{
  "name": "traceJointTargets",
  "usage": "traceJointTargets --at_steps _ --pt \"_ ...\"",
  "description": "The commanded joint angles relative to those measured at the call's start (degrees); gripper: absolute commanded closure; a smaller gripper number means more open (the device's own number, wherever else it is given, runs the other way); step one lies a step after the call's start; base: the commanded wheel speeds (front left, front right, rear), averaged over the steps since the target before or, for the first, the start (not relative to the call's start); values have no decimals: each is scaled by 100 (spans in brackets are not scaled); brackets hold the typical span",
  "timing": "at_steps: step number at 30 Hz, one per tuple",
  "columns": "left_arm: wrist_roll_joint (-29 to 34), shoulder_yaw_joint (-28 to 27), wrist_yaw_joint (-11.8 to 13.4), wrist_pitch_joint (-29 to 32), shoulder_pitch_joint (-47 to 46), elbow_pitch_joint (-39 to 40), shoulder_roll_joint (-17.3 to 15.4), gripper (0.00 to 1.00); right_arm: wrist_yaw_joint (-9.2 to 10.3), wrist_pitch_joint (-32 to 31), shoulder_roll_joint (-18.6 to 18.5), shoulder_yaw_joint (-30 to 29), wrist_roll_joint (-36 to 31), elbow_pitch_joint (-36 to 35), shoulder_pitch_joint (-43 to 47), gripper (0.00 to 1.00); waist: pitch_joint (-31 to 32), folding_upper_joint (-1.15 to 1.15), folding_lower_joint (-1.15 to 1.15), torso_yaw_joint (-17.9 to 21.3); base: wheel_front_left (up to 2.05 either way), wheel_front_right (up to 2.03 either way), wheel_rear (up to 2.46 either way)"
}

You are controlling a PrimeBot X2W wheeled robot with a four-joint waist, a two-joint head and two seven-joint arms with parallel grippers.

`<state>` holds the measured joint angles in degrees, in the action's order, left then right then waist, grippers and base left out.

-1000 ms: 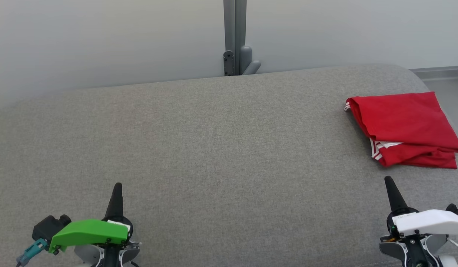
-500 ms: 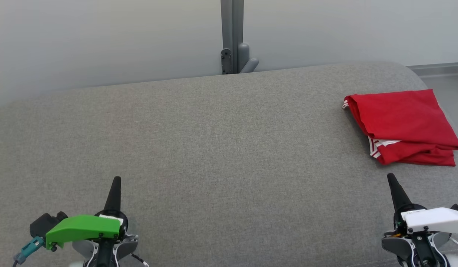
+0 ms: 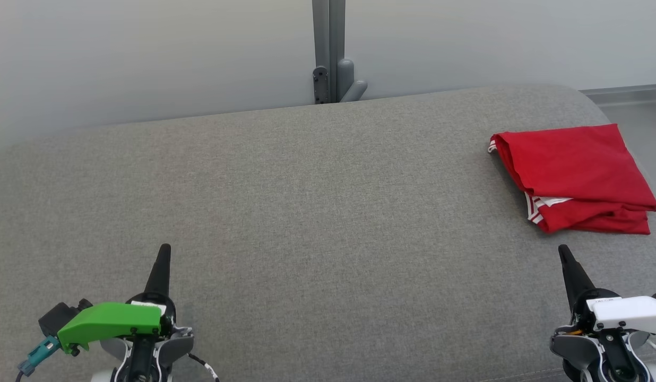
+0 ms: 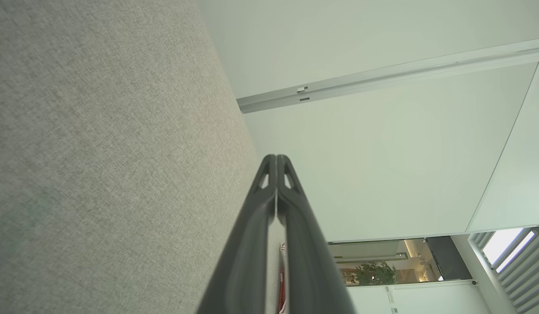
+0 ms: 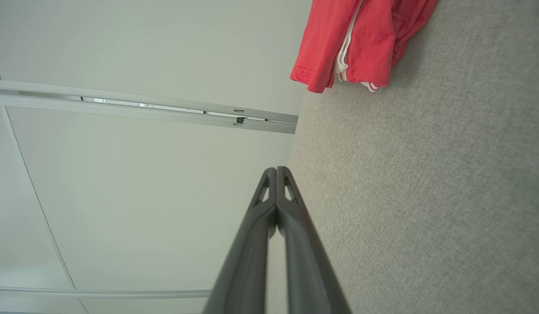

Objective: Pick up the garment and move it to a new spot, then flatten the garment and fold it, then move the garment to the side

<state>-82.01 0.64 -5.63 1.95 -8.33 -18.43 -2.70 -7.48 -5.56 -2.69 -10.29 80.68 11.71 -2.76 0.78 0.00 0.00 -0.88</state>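
Garment [image 3: 572, 170] lies folded, red with white trim, at the far right corner of the couch [image 3: 307, 212], its right side close to the couch's right edge. Against the earlier frames the whole head view has slid a little, so the camera has moved; the garment keeps the same fold and the same place on the couch. Both grippers were pressed together then and are so now.

From the garment's left side to the left edge, and from the far edge by the post [image 3: 328, 48] to the near edge, the grey fabric lies flat and open.

The left gripper [image 3: 164, 249] sits at the near left, fingers together, pointing toward the far edge. The right gripper [image 3: 563, 250] sits at the near right, just short of the garment's near side and apart from it, fingers together and holding nothing.
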Motion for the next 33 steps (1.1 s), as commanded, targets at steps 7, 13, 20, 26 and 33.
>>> traceJointTargets --at_steps 7,13,20,26,33 --pt "-393 -65 -103 106 -165 38 -28 100 -3 -114 -30 -89 422 2 -119 100 -24 0 0 27 0 0 0" --pt "-612 -91 -128 155 -196 40 -29 100 -3 -165 -31 -123 630 9 -127 100 -39 0 0 43 0 0 0" --pt "-869 -124 -164 215 -239 40 -31 100 -2 -240 -31 -173 915 17 -145 100 -59 0 0 65 0 0 0" --pt "-1084 -149 -204 273 -256 39 -31 100 -2 -291 -31 -211 1136 23 -141 100 -77 0 0 85 0 0 0" --pt "-1115 -151 -209 281 -265 40 -31 100 -2 -303 -31 -216 1167 24 -143 100 -81 0 0 89 0 0 0"
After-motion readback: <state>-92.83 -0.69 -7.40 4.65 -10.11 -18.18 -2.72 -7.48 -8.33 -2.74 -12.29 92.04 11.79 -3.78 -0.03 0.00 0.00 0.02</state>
